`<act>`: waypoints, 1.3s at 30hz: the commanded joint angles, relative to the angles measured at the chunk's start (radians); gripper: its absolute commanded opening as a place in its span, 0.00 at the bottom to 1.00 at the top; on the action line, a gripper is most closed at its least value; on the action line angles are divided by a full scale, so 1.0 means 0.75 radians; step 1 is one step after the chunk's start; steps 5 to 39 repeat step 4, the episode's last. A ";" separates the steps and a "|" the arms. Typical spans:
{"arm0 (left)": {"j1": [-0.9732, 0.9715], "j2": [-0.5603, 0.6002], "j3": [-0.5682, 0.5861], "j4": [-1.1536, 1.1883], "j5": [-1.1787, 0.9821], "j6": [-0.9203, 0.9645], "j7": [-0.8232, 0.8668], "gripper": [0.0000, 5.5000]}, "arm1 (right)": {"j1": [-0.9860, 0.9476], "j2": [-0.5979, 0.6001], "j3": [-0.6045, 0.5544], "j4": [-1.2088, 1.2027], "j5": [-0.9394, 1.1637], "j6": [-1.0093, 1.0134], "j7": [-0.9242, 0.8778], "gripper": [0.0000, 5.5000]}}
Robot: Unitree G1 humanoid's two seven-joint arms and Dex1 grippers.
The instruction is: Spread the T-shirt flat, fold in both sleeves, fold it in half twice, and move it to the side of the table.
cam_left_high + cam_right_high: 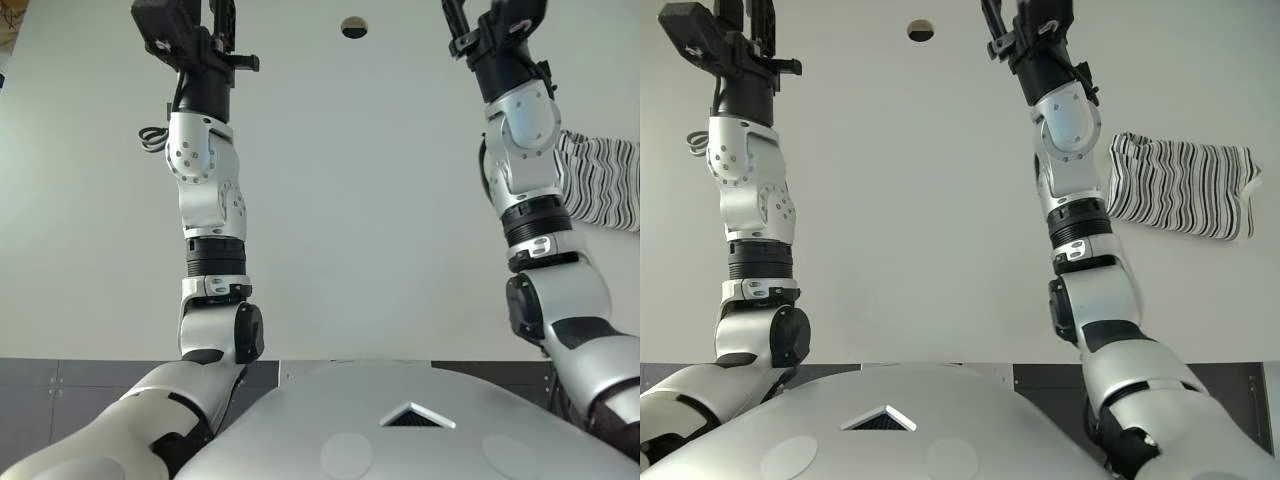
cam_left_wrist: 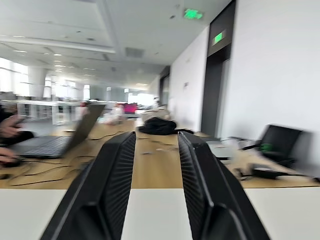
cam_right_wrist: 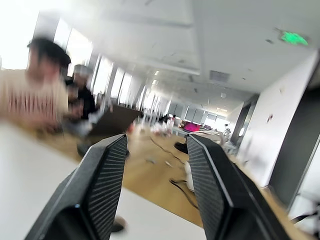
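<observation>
Right gripper (image 3: 156, 142) stands with its two ribbed fingers (image 3: 102, 185) apart and nothing between them, and the left gripper (image 2: 156, 145) is spread and empty in the same way. Both are held up over the white table (image 1: 920, 200) and look out level across the room. Working out from the table's near edge, the first task thing met is the striped T-shirt (image 1: 1185, 185). It lies on the right side of the table, well apart from the near edge, just beside the right arm (image 1: 1070, 130) on its outer side, and touches neither gripper. It is a compact folded rectangle. Its long axis runs left to right, roughly along the near edge, with the right end a little nearer, and the stripes run along its short way. Farther out, the right gripper sits beyond the T-shirt and to its left, so from that gripper the cloth lies back toward the robot and off to the right. The left gripper is well apart from it, over the table's left side. Farthest of all is a round cable hole (image 1: 921, 31), between the two grippers. By my reading the folding is done and the T-shirt already sits at the side. Any further nudge would fall to the right arm, which would have to draw back and swing outward to reach it.
</observation>
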 commanded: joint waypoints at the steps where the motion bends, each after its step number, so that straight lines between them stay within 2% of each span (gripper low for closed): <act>1: -0.091 0.012 0.026 0.054 0.087 -0.128 0.145 0.28 | 0.082 0.023 -0.057 -0.103 0.151 0.329 0.128 0.40; 3: -0.112 0.014 0.019 0.073 0.184 -0.142 0.267 0.28 | 0.076 0.025 -0.039 -0.093 0.048 0.453 0.027 0.40; 4: -0.122 0.024 0.012 0.074 0.252 -0.118 0.342 0.28 | 0.046 0.025 -0.037 -0.067 -0.102 0.497 -0.206 0.40; 39: -0.122 0.024 0.012 0.074 0.252 -0.118 0.342 0.28 | 0.046 0.025 -0.037 -0.067 -0.102 0.497 -0.206 0.40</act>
